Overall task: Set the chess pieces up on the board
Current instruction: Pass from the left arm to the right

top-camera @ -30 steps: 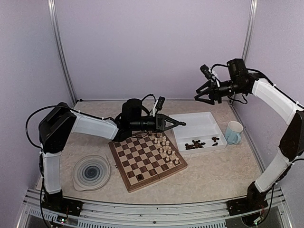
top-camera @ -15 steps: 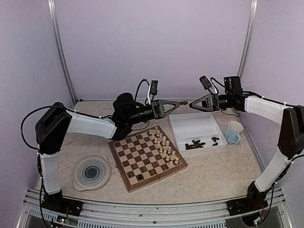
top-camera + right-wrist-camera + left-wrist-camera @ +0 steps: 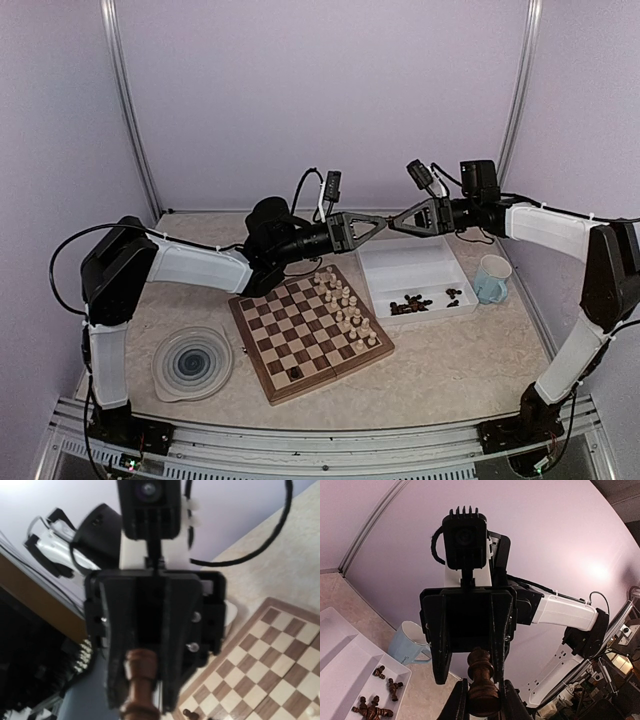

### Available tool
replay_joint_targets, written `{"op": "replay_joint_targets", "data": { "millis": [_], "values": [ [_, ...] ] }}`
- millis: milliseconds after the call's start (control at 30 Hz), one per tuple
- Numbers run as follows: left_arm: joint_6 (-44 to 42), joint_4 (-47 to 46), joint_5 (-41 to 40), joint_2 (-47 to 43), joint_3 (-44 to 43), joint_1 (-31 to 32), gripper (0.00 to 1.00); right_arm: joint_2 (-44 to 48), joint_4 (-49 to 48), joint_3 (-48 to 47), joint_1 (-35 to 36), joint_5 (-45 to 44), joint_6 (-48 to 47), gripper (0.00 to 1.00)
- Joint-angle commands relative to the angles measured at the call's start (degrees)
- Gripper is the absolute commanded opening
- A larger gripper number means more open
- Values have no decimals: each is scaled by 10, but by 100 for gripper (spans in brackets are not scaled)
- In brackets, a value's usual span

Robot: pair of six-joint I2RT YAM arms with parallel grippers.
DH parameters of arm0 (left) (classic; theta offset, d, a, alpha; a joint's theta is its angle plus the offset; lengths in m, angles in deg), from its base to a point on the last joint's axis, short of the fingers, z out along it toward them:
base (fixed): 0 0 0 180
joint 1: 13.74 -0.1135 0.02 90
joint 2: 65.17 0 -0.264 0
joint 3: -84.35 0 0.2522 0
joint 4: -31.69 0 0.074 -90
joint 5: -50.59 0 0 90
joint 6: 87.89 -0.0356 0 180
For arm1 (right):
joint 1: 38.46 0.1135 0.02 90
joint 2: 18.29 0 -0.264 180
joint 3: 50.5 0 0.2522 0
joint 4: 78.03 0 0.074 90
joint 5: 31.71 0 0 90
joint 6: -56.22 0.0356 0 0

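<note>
My left gripper (image 3: 377, 222) is raised over the far edge of the board (image 3: 262, 375) and is shut on the base of a dark brown chess piece (image 3: 482, 680). My right gripper (image 3: 393, 224) faces it tip to tip. In the left wrist view its fingers (image 3: 441, 655) stand open on either side of the piece's head. The right wrist view shows the piece (image 3: 141, 677) blurred and close, but not my own fingertips. Several cream pieces (image 3: 348, 310) stand along the board's right side. One dark piece (image 3: 293, 372) stands near its front edge.
A white two-compartment tray (image 3: 418, 262) lies right of the board with several dark pieces (image 3: 420, 303) in its near compartment. A pale blue mug (image 3: 491, 278) stands right of the tray. A round blue-swirl plate (image 3: 192, 362) lies left of the board.
My left gripper has lifted the dark piece from just above the board and turned it towards the right arm. My right gripper has come down and left until its fingers flank the piece.
</note>
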Motion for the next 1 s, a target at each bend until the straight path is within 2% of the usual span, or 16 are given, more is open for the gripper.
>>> {"op": "replay_joint_targets", "data": {
  "millis": [0, 133, 333, 433, 500, 600, 667, 800, 967],
  "values": [
    [-2, 1, 8, 15, -24, 2, 12, -1, -49, 6, 7, 20, 31, 35],
    [2, 2, 12, 25, -32, 3, 12, 0, -56, 8, 7, 23, 37, 31],
    [3, 10, 13, 31, -39, 2, 12, -1, -63, 8, 7, 25, 39, 12],
    [0, 23, 9, 31, -40, 0, 13, 0, -36, -6, 8, 13, 13, 4],
    [-7, 45, -3, 27, -38, -4, 23, -3, 32, -34, 7, -8, -43, 0],
    [-30, 78, -33, 3, -12, -17, 45, -10, 145, -91, 8, -70, -141, 0],
    [-48, 97, -57, -24, 16, -31, 55, -16, 204, -126, 9, -125, -202, 0],
    [-114, 179, -102, -108, 70, -61, 62, -30, 286, -188, 31, -252, -287, 0],
    [-158, 326, -153, -230, 111, -121, 65, -52, 356, -240, 104, -393, -372, 0]
  ]
}}
